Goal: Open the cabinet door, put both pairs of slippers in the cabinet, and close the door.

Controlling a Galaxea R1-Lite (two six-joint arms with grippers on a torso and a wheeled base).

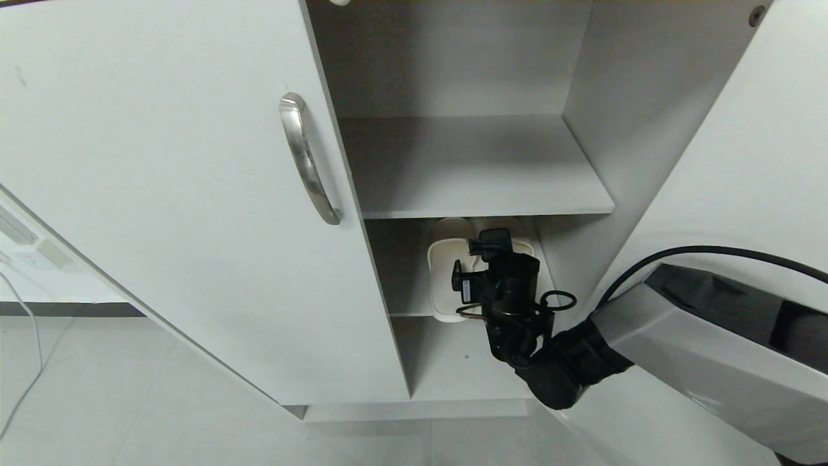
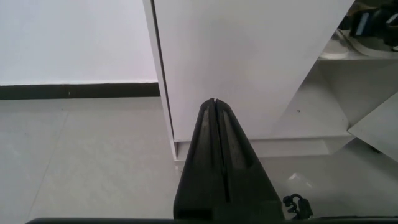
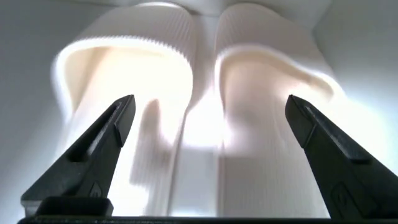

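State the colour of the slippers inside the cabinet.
The slippers are cream-white with fine ribbed straps, clearest in the right wrist view.

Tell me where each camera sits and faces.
Head: up on the robot, looking down into the open cabinet; right arm at the slippers.
Left wrist: low, facing the cabinet's base and floor; shut left claw shows.
Right wrist: at the middle shelf, facing the slippers; open right claw shows.
Shared: head and right wrist both show the slippers.

Plain indoor room, looks like an office or lab test space: white cabinet (image 1: 162,194) with metal handle (image 1: 309,158), pale tiled floor (image 1: 129,414), white wall (image 2: 68,37), dark baseboard (image 2: 74,91), power strip (image 1: 39,251).
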